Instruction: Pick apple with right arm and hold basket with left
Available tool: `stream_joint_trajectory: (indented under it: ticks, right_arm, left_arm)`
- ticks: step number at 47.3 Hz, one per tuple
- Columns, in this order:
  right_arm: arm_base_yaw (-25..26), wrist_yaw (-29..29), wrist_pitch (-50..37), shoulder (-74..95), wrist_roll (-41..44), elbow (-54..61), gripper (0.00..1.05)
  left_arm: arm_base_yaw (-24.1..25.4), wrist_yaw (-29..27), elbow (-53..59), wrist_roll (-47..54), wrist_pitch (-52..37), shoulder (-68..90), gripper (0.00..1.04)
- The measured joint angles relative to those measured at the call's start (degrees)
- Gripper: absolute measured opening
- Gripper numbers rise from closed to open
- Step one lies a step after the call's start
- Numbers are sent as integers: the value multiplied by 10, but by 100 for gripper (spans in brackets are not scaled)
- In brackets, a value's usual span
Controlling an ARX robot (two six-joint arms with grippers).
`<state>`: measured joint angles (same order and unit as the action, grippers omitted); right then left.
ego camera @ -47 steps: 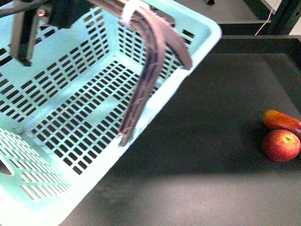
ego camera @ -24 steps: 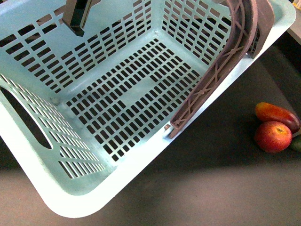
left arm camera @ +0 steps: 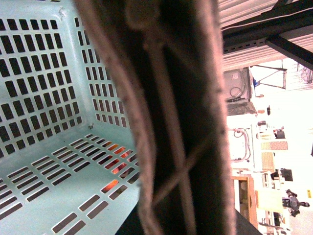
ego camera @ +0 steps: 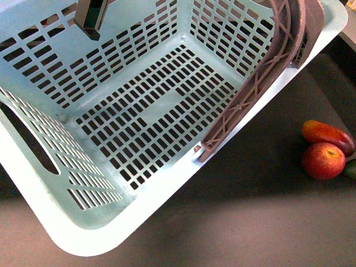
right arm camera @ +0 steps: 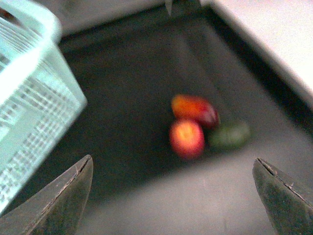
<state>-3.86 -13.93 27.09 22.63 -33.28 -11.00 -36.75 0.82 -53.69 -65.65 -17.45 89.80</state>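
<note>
Dark counter [ego camera: 250, 211] below me; the apple [ego camera: 323, 161] sits near its right edge, touching a red-orange fruit [ego camera: 328, 136]; the basket [ego camera: 161, 197] tilts over the left side; my right gripper [right arm camera: 172, 169] hangs apart from the apple, jaws spread wide; my left gripper [ego camera: 92, 16] is by the basket's wall, its grip I cannot tell.

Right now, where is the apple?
In the front view the apple lies on the dark table at the far right, outside the basket, close against the elongated red-orange fruit just behind it.
</note>
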Motion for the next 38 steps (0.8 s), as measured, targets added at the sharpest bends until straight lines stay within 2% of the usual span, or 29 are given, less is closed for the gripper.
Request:
stream_joint_trajectory:
  ticks: [3,8,14,20,27,38]
  right_arm:
    - [21,30,-57,55,-29,2,96]
    - [66,64,-170,174,-27,7,96]
    - [120,106,-358,399,-10,-1,96]
    - [159,101,-502,616,1,-52,96]
    - [173,85,-540,793,17,-123,96]
    - [172,63,-496,935,31,-228,96]
  left_arm:
    - [0,0,0,1,0,0,6]
    - [0,0,0,1,0,0,6]
    - [0,0,0,1,0,0,6]
    - [0,0,0,1,0,0,6]
    - [0,0,0,1,0,0,6]
    - [0,0,0,1,0,0,6]
